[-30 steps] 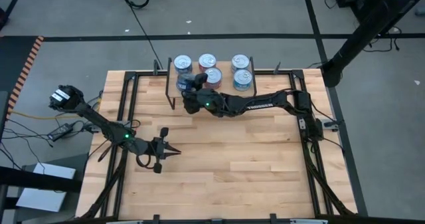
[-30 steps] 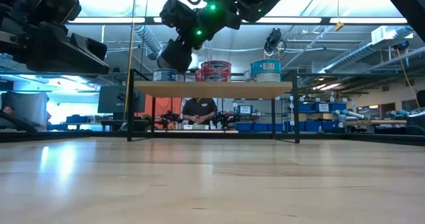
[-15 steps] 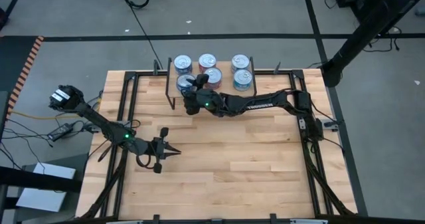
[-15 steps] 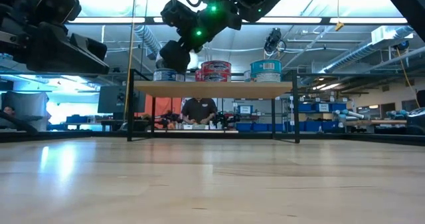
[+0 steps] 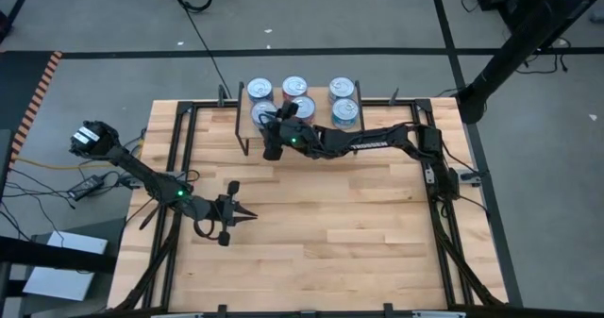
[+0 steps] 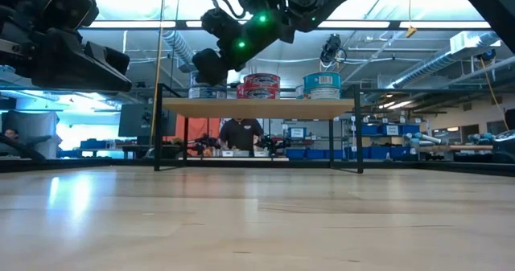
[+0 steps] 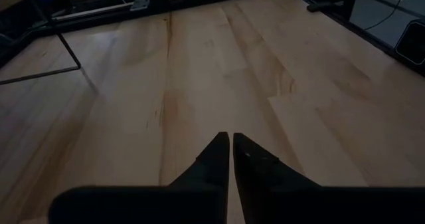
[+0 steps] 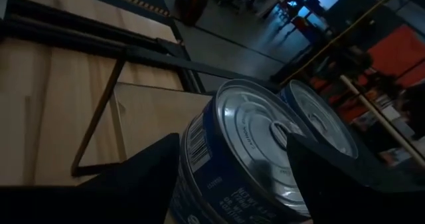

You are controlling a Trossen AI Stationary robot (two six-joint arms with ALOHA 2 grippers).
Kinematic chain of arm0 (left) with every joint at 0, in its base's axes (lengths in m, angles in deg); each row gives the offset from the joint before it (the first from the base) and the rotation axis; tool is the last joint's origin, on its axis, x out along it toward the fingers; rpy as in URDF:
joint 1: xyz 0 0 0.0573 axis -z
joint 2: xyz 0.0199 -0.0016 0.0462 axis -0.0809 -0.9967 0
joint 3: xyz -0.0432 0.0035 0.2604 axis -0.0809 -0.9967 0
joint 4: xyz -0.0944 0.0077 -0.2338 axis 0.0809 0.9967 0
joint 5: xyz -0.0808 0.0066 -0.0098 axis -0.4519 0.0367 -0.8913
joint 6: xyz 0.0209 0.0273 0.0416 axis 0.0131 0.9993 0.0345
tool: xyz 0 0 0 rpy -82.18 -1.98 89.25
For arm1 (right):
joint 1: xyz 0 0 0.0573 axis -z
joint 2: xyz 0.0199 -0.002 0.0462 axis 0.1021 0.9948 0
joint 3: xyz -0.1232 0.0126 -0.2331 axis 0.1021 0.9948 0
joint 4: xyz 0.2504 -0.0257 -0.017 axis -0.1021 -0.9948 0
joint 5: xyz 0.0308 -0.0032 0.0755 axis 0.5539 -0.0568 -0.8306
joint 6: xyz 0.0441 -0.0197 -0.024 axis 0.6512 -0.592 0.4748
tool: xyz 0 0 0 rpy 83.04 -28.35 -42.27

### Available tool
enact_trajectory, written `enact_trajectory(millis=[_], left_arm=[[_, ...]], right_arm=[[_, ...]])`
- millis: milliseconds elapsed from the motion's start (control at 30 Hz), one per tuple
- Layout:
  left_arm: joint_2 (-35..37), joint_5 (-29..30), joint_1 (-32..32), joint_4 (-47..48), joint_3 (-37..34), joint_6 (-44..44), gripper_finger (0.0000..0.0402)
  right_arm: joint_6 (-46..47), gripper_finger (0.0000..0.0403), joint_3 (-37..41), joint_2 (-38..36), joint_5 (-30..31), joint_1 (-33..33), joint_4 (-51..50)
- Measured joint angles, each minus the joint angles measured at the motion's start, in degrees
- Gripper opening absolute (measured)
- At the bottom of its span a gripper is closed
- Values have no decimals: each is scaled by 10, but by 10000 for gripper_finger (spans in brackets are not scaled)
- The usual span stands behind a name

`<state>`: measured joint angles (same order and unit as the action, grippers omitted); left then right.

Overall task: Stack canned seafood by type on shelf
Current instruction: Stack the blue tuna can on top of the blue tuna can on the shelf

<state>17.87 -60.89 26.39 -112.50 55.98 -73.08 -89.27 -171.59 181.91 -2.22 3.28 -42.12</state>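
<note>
A blue-labelled tin (image 8: pixel 249 151) is sitting on the shelf (image 5: pixel 321 125) at the desk's (image 5: pixel 311 224) far edge, between the right end effector's (image 5: pixel 275 122) spread fingers. The left end effector (image 5: pixel 247 215), fingers pressed together, is hovering over bare desk.

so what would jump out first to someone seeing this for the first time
The right gripper reaches over the small wooden shelf at the table's far edge, its fingers either side of a blue-labelled tin in the left-hand stack. Red tins and teal tins sit in their own groups beside it. The left gripper waits shut, low over the bare tabletop.
</note>
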Motion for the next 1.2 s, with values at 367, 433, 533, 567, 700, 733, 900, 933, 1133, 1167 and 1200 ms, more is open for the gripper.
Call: enact_trajectory(millis=[367,433,533,567,700,733,900,933,1133,1167,1200], left_arm=[[0,0,0,0,0,0,24],[0,0,0,0,0,0,24],[0,0,0,0,0,0,24],[0,0,0,0,0,0,24],[0,0,0,0,0,0,24],[0,0,0,0,0,0,24],[0,0,0,0,0,-1,24],[0,0,0,0,0,-4,24],[0,0,0,0,0,-11,24],[0,0,0,0,0,-11,24],[0,0,0,0,0,-11,24]], right_arm=[[-13,276,0,-7,-8,-7,-1],[-19,265,0,-14,-5,-12,0],[-20,235,0,-30,-4,-15,-18],[-20,221,0,-36,-3,-16,-32],[-14,138,0,-56,18,-16,-68],[-13,112,0,-60,23,-17,-79],[12,12,-1,-59,26,-18,-146],[22,15,0,-57,26,-18,-156],[72,8,16,-57,31,-11,-161],[79,7,16,-56,30,-8,-162],[88,6,16,-56,22,-4,-162]])
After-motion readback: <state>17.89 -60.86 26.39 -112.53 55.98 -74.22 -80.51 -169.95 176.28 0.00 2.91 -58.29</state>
